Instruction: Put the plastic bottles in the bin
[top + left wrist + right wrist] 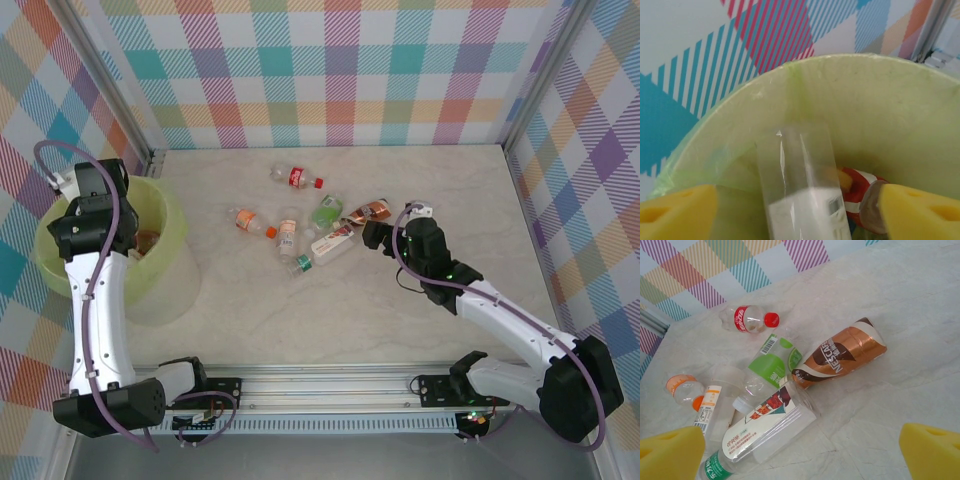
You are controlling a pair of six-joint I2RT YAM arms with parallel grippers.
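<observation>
1. Two tools are in play over a pale marbled bench (300,320), and both have their yellow pads spread wide.
2. The left tool (799,212) hangs over the bin (840,62), which stands at the left edge of the bench, against the checked wall (715,60).
3. Between its pads, touching neither of them, a clear bottle (800,190) with a white label stands roughly upright inside the bin.
4. Just right of that bottle, lower in the bin, lies a red-and-white bottle (857,192).
5. The right tool (801,452) grips nothing and is tilted down at a loose cluster of bottles lying on their sides at mid-bench, well apart from the bin.
6. In that cluster a copper-brown bottle (840,356) lies farthest right, its neck end touching a green-label bottle (772,362).
7. A large white-label bottle (767,427) lies nearest the right tool, just below the green-label one.
8. A red-label bottle (751,319) with a red cap lies farthest back, slightly apart from the others.
9. At the left of the cluster are a small orange-label bottle (685,390) and, beside it, a clear orange-striped bottle (710,407).
</observation>
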